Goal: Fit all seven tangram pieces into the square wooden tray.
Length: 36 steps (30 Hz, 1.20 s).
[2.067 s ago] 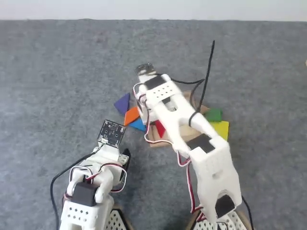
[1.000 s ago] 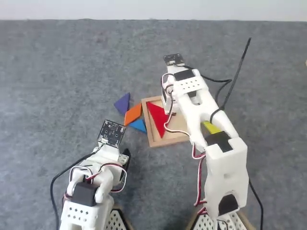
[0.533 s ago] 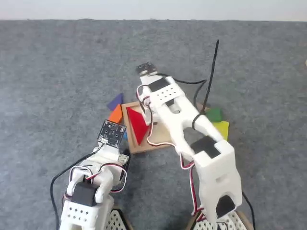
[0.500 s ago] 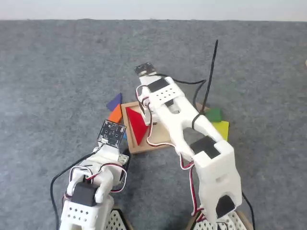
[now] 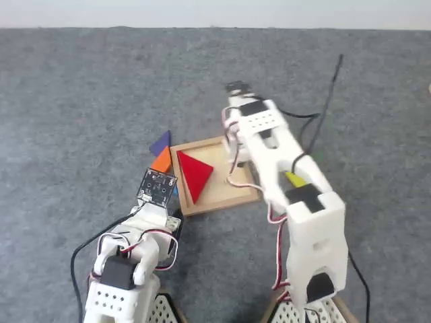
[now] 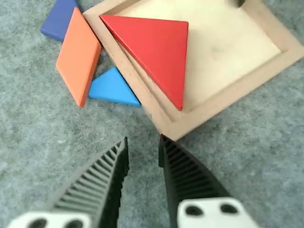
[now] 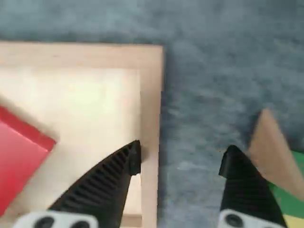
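The square wooden tray (image 5: 232, 192) lies mid-table with a red triangle (image 5: 194, 175) in its left half. An orange piece (image 5: 161, 160) and a purple piece (image 5: 160, 142) touch its left rim. A blue triangle (image 6: 111, 88) lies beside the orange piece (image 6: 78, 54). The yellow piece (image 5: 294, 178) peeks out beside the right arm. My right gripper (image 7: 183, 161) is open at the tray's right rim (image 7: 152, 118), one finger over the rim and one over carpet. My left gripper (image 6: 142, 145) hangs slightly open and empty just short of the tray's near corner (image 6: 166, 126).
A tan piece (image 7: 270, 147) and a green piece (image 7: 289, 190) lie on the carpet just right of the right gripper. Grey carpet covers the table, with free room at the far side and at the left. The right arm's cable (image 5: 323, 114) arcs above the table.
The right arm pushed the tray with the red triangle leftwards against the orange and purple pieces, then swung back to the tray's right rim. The left arm stayed still.
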Each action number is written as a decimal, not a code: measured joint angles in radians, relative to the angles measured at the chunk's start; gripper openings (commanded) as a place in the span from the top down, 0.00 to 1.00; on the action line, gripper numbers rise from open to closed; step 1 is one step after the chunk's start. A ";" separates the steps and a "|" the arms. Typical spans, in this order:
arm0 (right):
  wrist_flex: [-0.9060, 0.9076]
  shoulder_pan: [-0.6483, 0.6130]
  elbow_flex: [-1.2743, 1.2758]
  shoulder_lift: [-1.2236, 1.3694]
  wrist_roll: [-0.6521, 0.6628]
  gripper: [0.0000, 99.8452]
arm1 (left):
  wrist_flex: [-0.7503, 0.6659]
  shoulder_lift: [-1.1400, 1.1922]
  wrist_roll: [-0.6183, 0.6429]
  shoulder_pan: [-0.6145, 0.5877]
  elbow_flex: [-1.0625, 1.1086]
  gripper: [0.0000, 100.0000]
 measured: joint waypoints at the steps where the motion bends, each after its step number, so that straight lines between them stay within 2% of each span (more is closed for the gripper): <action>1: 0.000 0.018 0.000 0.000 0.000 0.72 | 0.000 0.000 0.000 0.000 0.000 0.90; 10: 0.000 0.184 0.000 0.000 0.000 0.72 | 0.000 0.000 0.000 0.000 0.000 0.90; 15: 0.002 0.201 0.000 0.000 0.000 0.72 | 0.000 0.000 0.000 0.000 0.000 0.90; 22: 0.058 0.051 0.000 0.000 0.000 0.72 | 0.000 0.000 0.000 0.000 0.000 0.90; 36: 0.089 -0.115 0.018 0.000 0.002 0.72 | 0.000 0.000 0.000 0.000 0.000 0.90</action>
